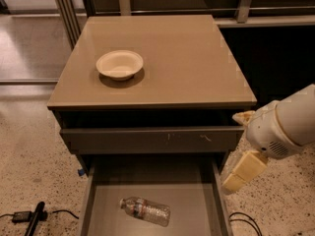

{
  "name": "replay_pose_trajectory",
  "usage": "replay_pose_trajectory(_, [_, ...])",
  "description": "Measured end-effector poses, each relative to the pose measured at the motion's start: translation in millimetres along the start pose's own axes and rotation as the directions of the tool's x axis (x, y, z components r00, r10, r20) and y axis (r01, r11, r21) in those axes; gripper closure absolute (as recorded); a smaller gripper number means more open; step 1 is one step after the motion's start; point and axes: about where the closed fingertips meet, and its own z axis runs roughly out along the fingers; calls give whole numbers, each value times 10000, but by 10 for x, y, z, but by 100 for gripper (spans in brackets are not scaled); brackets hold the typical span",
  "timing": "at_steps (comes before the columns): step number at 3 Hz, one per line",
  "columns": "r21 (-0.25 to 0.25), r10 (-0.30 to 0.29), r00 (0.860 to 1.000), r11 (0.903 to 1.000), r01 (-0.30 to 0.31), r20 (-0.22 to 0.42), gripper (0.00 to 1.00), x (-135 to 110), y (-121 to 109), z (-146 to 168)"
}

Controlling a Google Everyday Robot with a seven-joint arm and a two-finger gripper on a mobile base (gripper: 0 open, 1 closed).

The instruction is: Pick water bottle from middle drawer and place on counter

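Note:
The water bottle (145, 211) lies on its side on the floor of the open middle drawer (194, 198), cap toward the left. The tan counter (187, 58) tops the cabinet. My gripper (234, 149) hangs at the right of the cabinet, beside the drawer's right wall and above the floor. Its two cream fingers are spread apart, one fingertip (242, 116) near the counter's front right corner and the other lower down. It holds nothing and is apart from the bottle.
A cream bowl (119, 64) sits on the counter's left part. A shut drawer with a scratched front panel (152, 139) is above the open one. Cables lie on the speckled floor at the left (29, 215) and right (242, 220).

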Motion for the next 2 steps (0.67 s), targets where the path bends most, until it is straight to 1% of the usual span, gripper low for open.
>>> replay_pose_trajectory(1, [-383, 554, 9980, 9978, -542, 307, 0, 199, 169, 619])
replay_pose_trajectory(2, [-107, 897, 9935, 9960, -891, 704, 0, 402, 252, 1064])
